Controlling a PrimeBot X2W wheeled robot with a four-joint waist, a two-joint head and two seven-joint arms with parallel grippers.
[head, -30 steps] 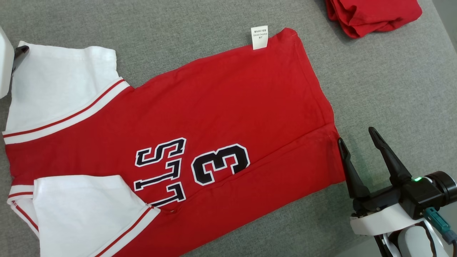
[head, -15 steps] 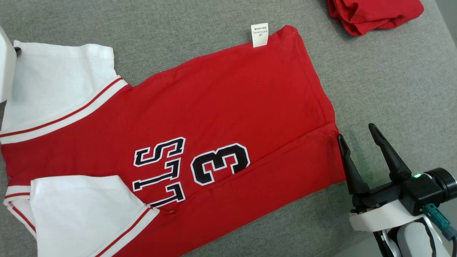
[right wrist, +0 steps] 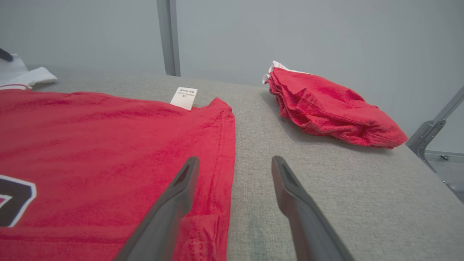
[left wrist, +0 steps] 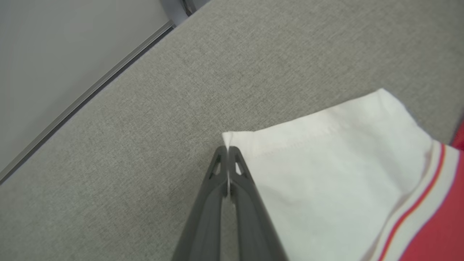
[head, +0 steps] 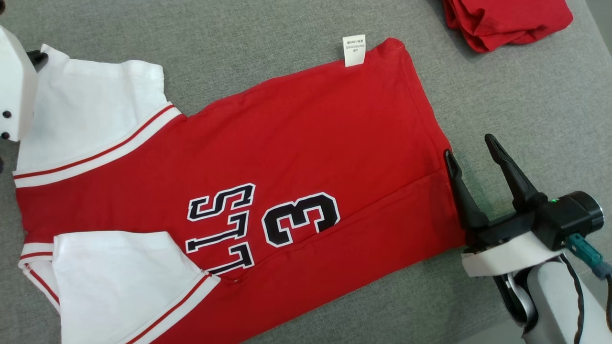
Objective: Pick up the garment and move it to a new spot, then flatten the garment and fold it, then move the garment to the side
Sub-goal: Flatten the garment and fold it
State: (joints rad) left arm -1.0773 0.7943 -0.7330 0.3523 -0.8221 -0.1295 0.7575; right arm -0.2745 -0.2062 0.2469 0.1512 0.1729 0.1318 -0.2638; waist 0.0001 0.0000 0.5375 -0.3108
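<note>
The garment [head: 311, 138] lies flat on the grey table [head: 239, 28]. The left gripper [left wrist: 227, 149] pinches the far-left white sleeve [left wrist: 326, 163] by its corner. The right gripper [head: 467, 145], spread wide, straddles the right hem [right wrist: 227, 152]; it should move along it to the corner near the tag and clamp there before both lift evenly.

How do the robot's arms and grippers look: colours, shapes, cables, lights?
Right gripper: two long dark tapering fingers on a black body with a green light, a teal cable plug, a white wrist shell. Left gripper: dark slotted fingers; white casing with black dots.
</note>
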